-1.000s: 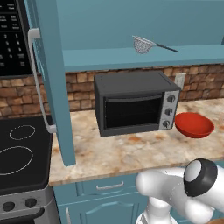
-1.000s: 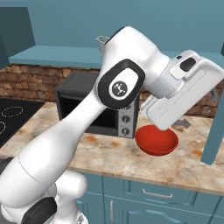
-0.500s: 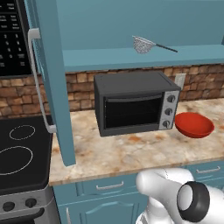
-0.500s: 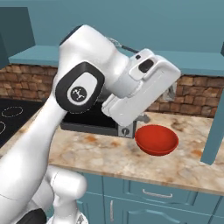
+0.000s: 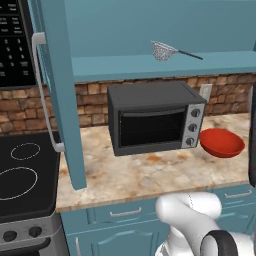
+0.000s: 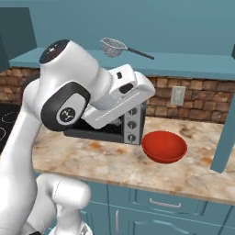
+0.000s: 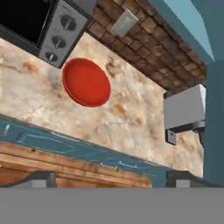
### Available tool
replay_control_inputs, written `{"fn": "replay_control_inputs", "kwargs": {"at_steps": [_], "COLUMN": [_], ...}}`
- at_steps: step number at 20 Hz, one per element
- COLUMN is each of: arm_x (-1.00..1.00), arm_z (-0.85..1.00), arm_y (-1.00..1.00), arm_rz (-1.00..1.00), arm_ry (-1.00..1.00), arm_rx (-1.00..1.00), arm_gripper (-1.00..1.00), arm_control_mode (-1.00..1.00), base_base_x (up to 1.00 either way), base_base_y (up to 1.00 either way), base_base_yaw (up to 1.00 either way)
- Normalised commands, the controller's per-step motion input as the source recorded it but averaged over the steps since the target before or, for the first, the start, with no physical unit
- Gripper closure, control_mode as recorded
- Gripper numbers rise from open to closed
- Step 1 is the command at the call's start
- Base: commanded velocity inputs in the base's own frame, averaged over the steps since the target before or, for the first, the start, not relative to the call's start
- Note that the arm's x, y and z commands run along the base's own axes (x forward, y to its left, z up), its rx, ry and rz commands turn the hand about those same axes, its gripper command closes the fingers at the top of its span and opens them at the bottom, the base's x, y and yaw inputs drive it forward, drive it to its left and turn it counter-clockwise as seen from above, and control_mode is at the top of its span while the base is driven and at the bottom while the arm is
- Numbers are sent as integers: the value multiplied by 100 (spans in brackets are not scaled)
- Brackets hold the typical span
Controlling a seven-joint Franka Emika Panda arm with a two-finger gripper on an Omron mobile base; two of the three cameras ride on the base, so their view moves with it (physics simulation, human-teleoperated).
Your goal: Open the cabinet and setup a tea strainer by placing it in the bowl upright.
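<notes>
On the open cabinet (image 5: pixel 60 100) shelf, tea strainer (image 5: pixel 163 50), bowl (image 5: pixel 222 142) below, gripper (image 7: pixel 109 177) spread empty, fingertips mostly cropped.

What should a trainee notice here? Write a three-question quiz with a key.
1. True or false: the strainer lies in the bowl.
2. The cabinet door stands: A) open B) shut.
3. On which side of the oven is the bowl, in the left base view?

Key: 1. False, it rests on the cabinet shelf. 2. A. 3. The right.
</notes>
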Motion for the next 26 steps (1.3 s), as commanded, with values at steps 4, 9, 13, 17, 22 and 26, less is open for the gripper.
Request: {"fn": "replay_control_inputs", "kwargs": {"at_steps": [4,9,13,17,22,26], "arm_x": [22,27,33,29,10,0], "arm_z": [16,14,29,28,15,15], "arm_y": [76,71,78,62,43,56], "arm_rz": [0,-1,-8,-5,-5,-5], "arm_ry": [-46,-23,-2,0,3,-4], "arm_rx": [14,16,2,-3,3,13], "arm_gripper": [-100,-100,-100,-100,-100,-100], "arm_control_mode": [-100,-100,-100,-100,-100,-100], "base_base_x": [0,0,0,0,0,0], "base_base_y": [0,0,0,0,0,0], "base_base_yaw": [0,0,0,0,0,0]}}
